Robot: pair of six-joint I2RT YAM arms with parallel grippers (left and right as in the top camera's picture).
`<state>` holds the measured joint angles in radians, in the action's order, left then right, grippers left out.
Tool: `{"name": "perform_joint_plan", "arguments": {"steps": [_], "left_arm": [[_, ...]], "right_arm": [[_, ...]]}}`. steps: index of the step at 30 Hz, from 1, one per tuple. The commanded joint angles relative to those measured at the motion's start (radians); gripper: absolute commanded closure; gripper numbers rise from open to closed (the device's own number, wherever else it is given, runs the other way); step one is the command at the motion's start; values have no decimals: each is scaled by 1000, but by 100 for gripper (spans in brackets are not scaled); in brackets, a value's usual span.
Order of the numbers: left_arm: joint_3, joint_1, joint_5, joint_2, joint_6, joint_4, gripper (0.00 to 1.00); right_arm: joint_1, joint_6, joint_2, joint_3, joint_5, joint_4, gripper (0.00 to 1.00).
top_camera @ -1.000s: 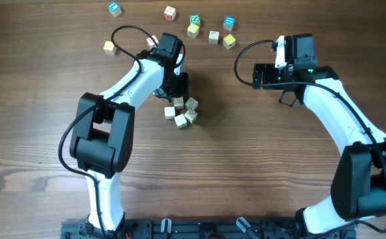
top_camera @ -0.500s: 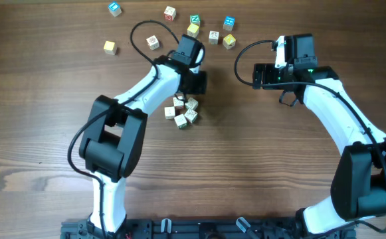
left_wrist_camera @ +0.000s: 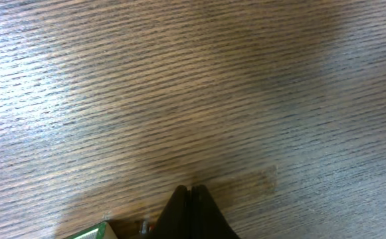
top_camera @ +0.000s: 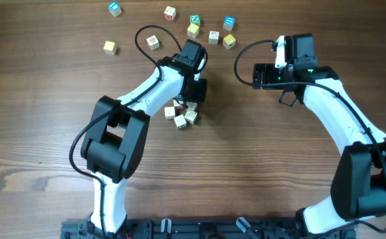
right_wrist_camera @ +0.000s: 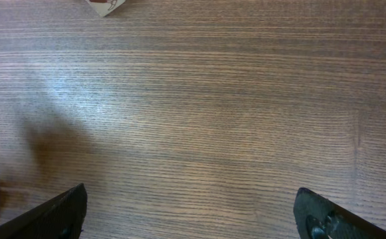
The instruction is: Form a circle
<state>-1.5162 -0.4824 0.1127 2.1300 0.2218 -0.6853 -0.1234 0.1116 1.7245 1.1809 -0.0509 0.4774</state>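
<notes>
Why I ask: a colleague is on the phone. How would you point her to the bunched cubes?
Find the left arm's black gripper near the middle of the table. Just below it in the overhead view sits the bunch of cubes, pale blocks packed together. The other cubes lie loose and apart along the far edge.

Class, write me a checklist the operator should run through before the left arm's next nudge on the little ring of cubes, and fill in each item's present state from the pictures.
1. left pincer shut, nothing between its fingers: ok.
2. Left pincer beside the ring of cubes: ok; whether it touches the green-faced cube at its side: cannot tell.
3. Ring closed all the way round: cannot tell; the left arm hides its far side from overhead.
4. right pincer open and holding nothing: ok.
5. Right arm well apart from the ring: ok.
6. loose cubes lying apart from the ring, toward the far edge: ok.
</notes>
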Motion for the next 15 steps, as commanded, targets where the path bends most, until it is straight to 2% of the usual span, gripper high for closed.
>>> {"name": "perform_joint_plan", "arguments": {"steps": [1, 6, 11, 15], "left_arm": [[5, 2, -22, 11, -13, 11, 93], [5, 3, -61, 11, -11, 101, 89], [5, 17, -266, 11, 52, 121, 95], [5, 51, -271, 11, 51, 94, 95]], "right_arm": [[-2, 3, -7, 1, -1, -2, 0], [-2, 3, -7, 1, -1, -2, 0], [-2, 3, -7, 1, 0, -2, 0], [-2, 3, -7, 1, -1, -2, 0]]}}
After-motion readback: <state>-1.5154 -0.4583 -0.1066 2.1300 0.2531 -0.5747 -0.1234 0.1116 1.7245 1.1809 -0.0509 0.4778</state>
